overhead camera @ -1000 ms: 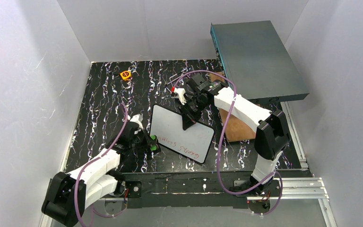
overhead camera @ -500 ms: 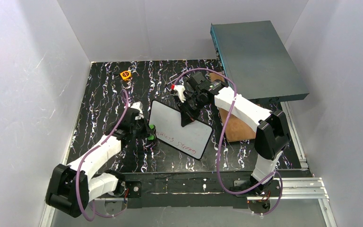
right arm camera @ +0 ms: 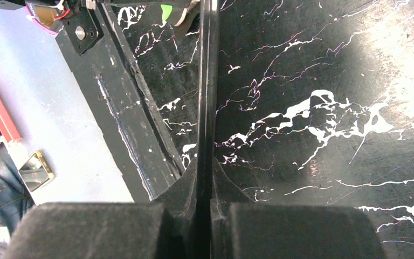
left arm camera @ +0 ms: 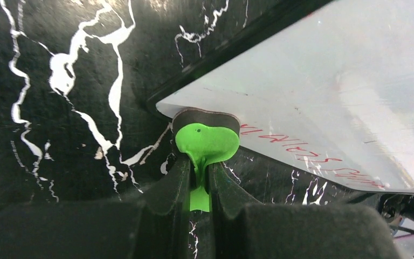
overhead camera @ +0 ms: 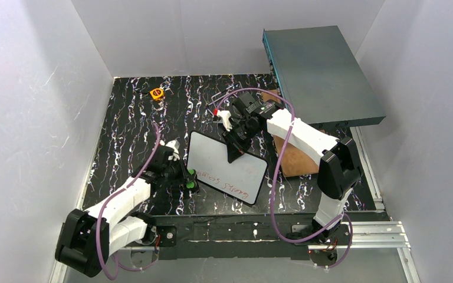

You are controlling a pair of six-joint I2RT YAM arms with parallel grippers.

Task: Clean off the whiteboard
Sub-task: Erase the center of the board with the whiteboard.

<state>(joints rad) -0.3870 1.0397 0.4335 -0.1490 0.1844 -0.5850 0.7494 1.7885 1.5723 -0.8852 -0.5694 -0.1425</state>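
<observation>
Left pincer (left arm camera: pixel 198 171) pinches a green eraser (left arm camera: pixel 207 143) at the glossy whiteboard (left arm camera: pixel 334 91); right pincer (right arm camera: pixel 205 181) clamps its thin black frame

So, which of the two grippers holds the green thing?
The left gripper: it pinches the green eraser at a corner of the whiteboard. The right gripper clamps the board's black edge instead.

White whiteboard (overhead camera: pixel 221 158), red writing (left arm camera: pixel 302 157), green eraser (left arm camera: pixel 207 144)
</observation>
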